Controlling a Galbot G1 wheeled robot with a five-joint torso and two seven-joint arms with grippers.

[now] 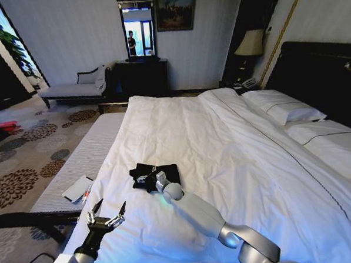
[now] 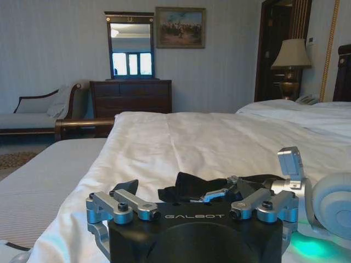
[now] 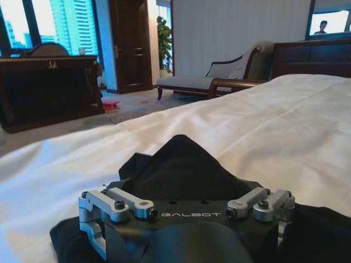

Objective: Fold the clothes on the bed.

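Note:
The clothes are one small black crumpled shirt lying on the white duvet of the bed, close to its near left edge. My right gripper reaches in from the lower right and rests on the shirt's near side, jaws open. The left wrist view shows the same gripper low over the clothes. Black fabric bunches up into a peak right in front of the right wrist. My left gripper hovers open over the duvet, just short and left of the shirt, with nothing in it.
A grey padded bench runs along the bed's left side with a flat white object on it. Pillows and the dark headboard are at the right. A chaise, dresser and lamp line the far wall.

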